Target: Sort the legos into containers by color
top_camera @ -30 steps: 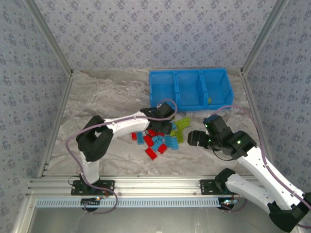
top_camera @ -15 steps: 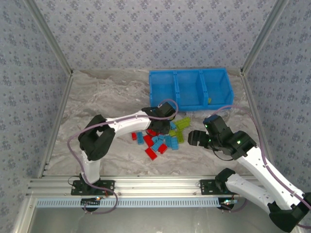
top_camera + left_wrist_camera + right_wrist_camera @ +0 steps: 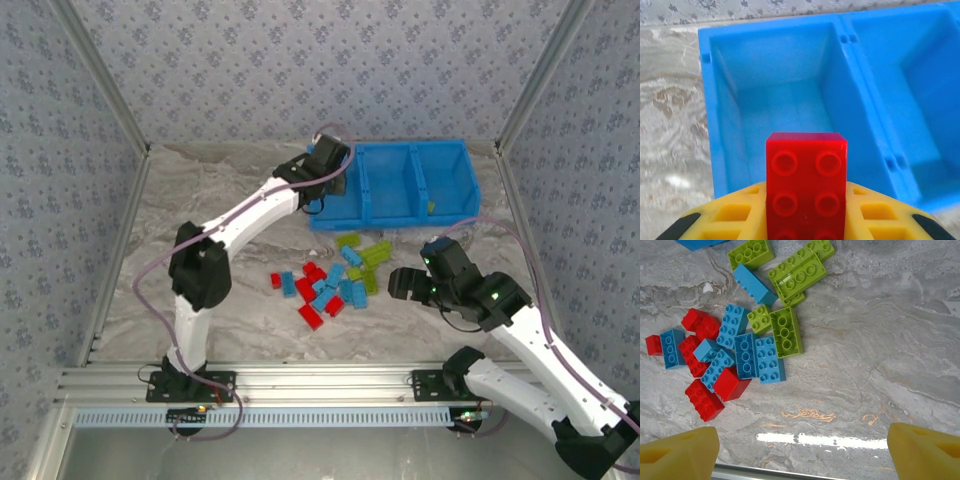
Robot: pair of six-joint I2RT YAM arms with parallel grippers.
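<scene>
At the 12 o'clock end of the table (image 3: 220,200), found the left gripper (image 3: 325,168) clamped on one red brick (image 3: 806,185). Noted the brick's studs facing the wrist camera, with yellow fingers (image 3: 735,220) showing at either side of it. Placed this load at the left compartment (image 3: 785,115) of the blue bin (image 3: 395,150), by that compartment's 9 o'clock wall in the top view. Saw that the brick is held above the rim, not touching it.

Further out, at the 3 o'clock end of the bin, recorded a small yellow-green piece (image 3: 432,208) in the right compartment (image 3: 450,185), close to its dividing wall.

At 6 o'clock from the bin, observed the loose legos (image 3: 335,280) heaped on the table. From the right wrist, logged red ones (image 3: 705,400) toward 8 o'clock, light blue ones (image 3: 760,360) in the middle and yellow-green ones (image 3: 795,275) toward 12 o'clock.

At 3 o'clock of that heap, found the right gripper (image 3: 398,284) spread wide with nothing between its jaws, off the bricks.
</scene>
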